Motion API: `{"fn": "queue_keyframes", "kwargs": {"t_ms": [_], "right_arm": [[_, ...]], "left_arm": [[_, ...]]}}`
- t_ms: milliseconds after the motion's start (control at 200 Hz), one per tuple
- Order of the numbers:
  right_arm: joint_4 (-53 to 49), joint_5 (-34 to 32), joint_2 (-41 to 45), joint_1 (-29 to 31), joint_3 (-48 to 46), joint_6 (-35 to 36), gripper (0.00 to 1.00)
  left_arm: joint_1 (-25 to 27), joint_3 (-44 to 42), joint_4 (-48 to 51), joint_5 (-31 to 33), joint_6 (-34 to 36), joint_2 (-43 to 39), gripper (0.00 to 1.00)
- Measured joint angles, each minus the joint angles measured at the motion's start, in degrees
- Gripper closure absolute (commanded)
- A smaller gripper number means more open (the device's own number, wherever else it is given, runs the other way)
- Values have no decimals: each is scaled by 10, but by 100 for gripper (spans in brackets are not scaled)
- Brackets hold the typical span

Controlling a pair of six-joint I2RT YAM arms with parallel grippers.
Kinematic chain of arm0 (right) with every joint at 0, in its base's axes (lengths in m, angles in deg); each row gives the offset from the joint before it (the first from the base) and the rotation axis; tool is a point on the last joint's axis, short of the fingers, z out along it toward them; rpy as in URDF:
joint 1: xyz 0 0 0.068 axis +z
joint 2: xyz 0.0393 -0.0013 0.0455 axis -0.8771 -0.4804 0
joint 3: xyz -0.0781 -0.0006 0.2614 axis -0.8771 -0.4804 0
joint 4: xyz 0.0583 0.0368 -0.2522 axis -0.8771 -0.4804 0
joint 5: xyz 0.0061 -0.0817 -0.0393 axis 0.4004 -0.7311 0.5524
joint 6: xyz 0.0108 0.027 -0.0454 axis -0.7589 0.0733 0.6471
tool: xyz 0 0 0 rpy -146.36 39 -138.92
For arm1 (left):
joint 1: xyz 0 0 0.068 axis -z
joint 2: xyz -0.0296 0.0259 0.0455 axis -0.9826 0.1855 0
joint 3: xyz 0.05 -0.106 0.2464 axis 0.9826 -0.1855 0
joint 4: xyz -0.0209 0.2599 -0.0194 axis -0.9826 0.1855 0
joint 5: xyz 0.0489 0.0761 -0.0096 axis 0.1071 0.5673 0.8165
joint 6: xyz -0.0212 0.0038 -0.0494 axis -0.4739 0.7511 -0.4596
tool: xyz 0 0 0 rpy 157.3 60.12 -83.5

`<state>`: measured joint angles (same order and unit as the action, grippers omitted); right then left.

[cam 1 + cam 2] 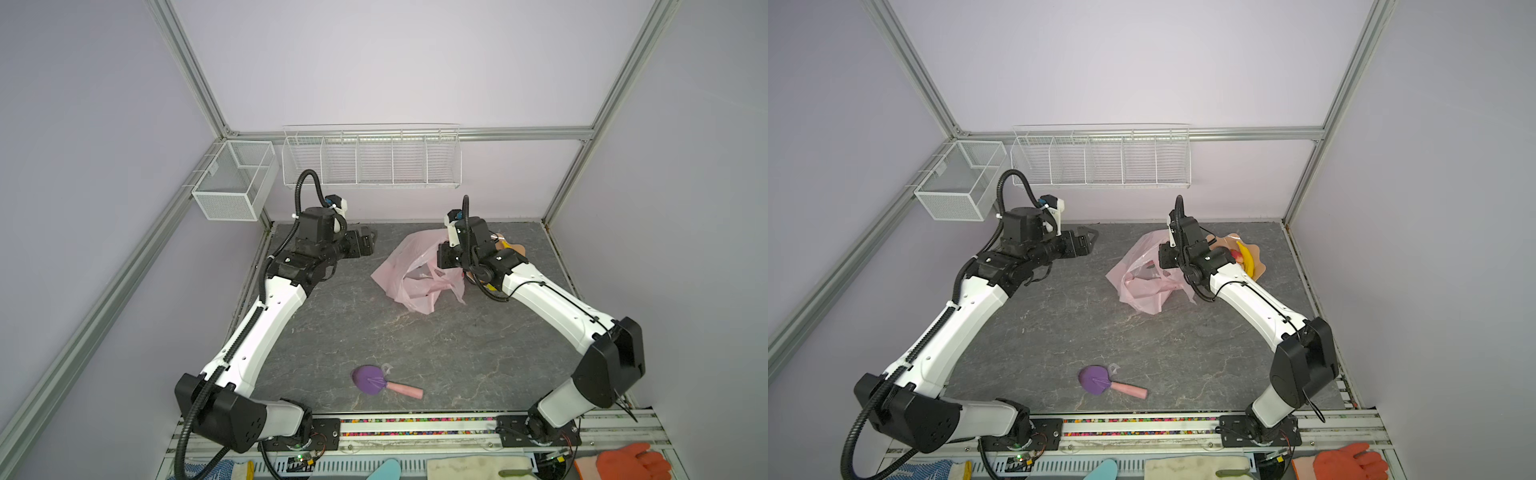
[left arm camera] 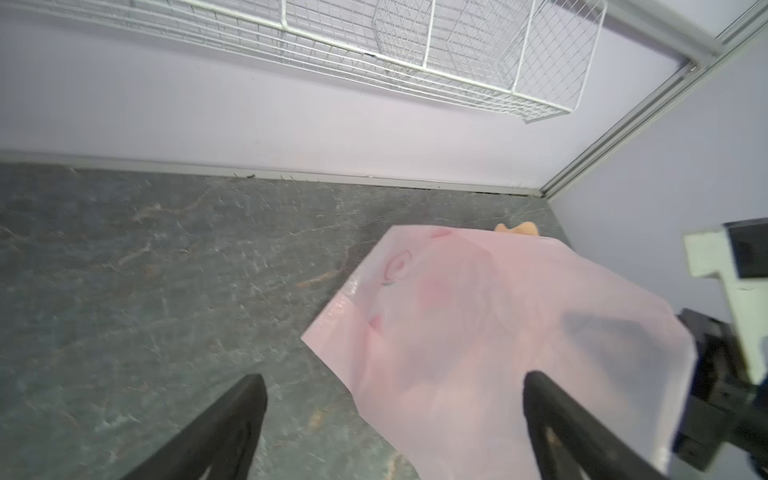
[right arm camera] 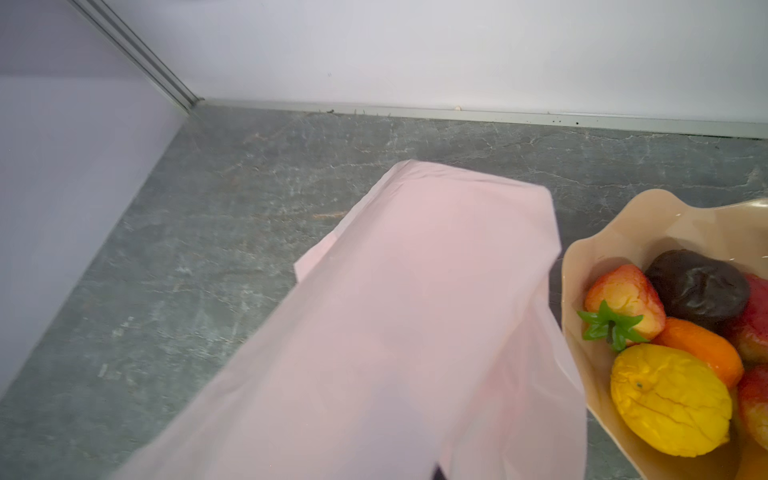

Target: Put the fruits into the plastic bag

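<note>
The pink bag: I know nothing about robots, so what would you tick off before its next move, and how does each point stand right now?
1. Right gripper shut on the bag: ok; in the right wrist view the film hangs from it.
2. Left gripper open, holding nothing: ok.
3. Bag mouth wide enough for fruit: cannot tell; the bag is crumpled.
4. Fruit in the bag: not ok; every piece that shows lies in the bowl.
5. Purple tool clear of the bag: ok; it lies well apart.
</note>
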<state>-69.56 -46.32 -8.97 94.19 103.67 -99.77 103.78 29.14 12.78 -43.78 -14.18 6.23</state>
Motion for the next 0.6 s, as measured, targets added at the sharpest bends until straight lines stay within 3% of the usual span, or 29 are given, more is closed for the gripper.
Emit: {"fn": "queue_keyframes", "kwargs": {"t_ms": [35, 140, 275, 390, 600], "right_arm": [[1, 1, 0, 2, 0, -14, 93], [-4, 9, -10, 5, 0, -50, 93], [-8, 18, -24, 5, 0, -80, 93], [-12, 25, -26, 5, 1, -98, 93], [-12, 41, -27, 5, 1, -122, 93]], "left_arm": [[16, -5, 1, 6, -35, -18, 1], [132, -23, 27, 33, -145, -71, 1], [249, -91, 43, 55, -249, -76, 1], [281, -146, 52, 57, -318, -28, 1], [281, -148, 56, 74, -393, 30, 0]]}}
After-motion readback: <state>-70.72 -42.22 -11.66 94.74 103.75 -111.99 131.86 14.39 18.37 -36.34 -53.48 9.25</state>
